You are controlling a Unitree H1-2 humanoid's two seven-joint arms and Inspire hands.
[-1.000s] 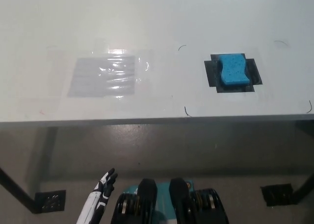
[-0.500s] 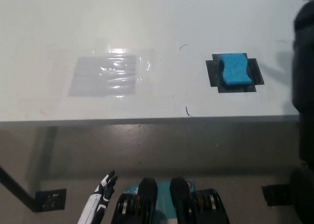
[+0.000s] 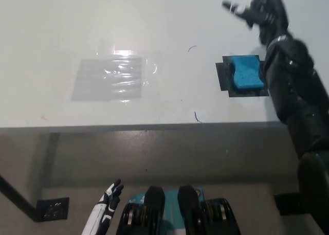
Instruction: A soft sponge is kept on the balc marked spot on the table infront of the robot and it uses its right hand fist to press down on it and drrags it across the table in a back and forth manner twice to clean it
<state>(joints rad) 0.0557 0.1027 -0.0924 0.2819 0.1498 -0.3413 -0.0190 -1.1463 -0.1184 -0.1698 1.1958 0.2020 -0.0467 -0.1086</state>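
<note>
the right hand (image 3: 263, 14) hangs beyond the sponge (image 3: 246, 73) with fingers curled in a loose fist, so it may press off-centre and miss it.

I read this as a lab test bench: a bare white table (image 3: 154, 19) with black tape marks (image 3: 222, 75), clear film (image 3: 110, 78), and taped table legs (image 3: 51, 209).

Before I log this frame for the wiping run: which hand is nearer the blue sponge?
The right hand, raised over the table just beyond the blue sponge, fingers curled. The left hand hangs low below the table edge, far off.
</note>
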